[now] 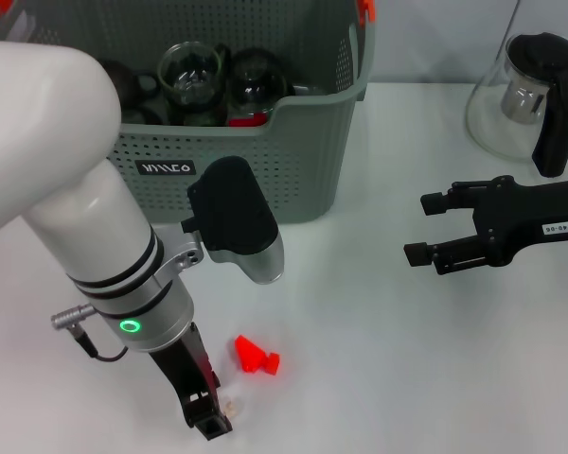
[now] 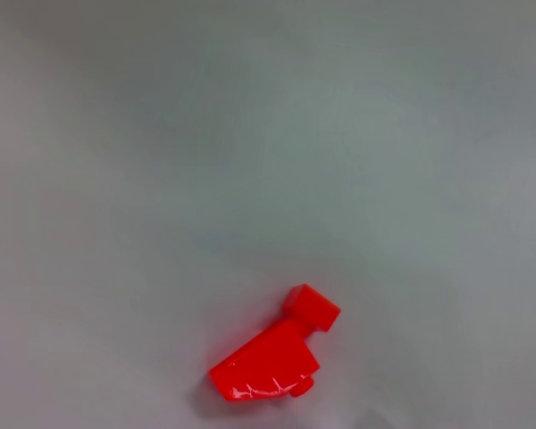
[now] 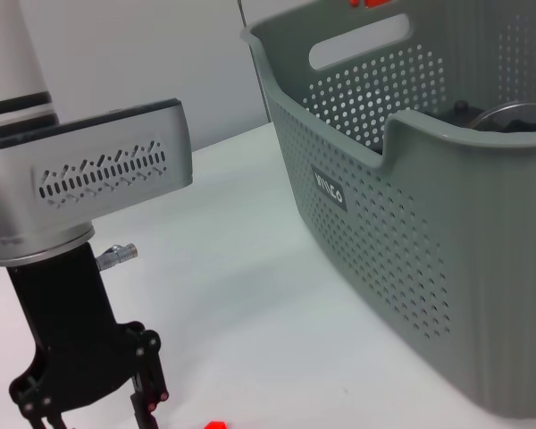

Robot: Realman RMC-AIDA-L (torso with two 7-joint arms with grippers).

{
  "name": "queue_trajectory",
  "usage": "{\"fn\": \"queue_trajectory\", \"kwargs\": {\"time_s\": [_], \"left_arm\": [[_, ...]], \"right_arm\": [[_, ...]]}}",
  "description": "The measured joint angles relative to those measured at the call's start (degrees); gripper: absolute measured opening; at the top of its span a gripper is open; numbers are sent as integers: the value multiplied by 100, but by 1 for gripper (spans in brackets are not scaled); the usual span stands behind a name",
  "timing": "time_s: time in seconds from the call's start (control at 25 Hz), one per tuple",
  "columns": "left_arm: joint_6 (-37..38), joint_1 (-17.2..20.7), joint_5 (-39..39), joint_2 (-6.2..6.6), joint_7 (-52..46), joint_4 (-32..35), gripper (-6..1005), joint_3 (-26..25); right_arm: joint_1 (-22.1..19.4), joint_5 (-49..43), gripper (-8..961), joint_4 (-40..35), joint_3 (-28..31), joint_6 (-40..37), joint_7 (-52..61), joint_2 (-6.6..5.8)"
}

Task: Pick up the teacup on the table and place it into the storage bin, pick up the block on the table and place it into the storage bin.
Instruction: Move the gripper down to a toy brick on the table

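Head view: we see the left gripper (image 1: 206, 416) low over the white table (image 1: 379, 359), near its front edge, pointing down. Its fingers are partly open and hold nothing. The red block (image 1: 254, 355) lies on the table just beside the gripper, toward the robot's right, not touching it. In the left wrist view the block (image 2: 272, 357) lies flat and alone on the table, a small cube-shaped stub sticking out at one end.

The storage bin (image 1: 293, 161), grey-green and perforated, stands at the far side of the table, behind the left arm. Its black label (image 1: 165, 168) faces us. Inside we see glassware, including a clear glass teacup (image 1: 191, 74) and darker round pieces.

The right gripper (image 1: 426, 227) hovers over the table well to the right of the bin, fingers spread wide and empty. Behind it stands a glass teapot (image 1: 530, 95) with a black handle.
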Motion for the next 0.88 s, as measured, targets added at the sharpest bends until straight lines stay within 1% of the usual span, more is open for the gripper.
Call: {"fn": "queue_trajectory", "kwargs": {"time_s": [0.88], "left_arm": [[-46,3,-38,-8,-38,-34,453,56]], "right_arm": [[-9,-21,927,0,71,-10,-21,0]]}}
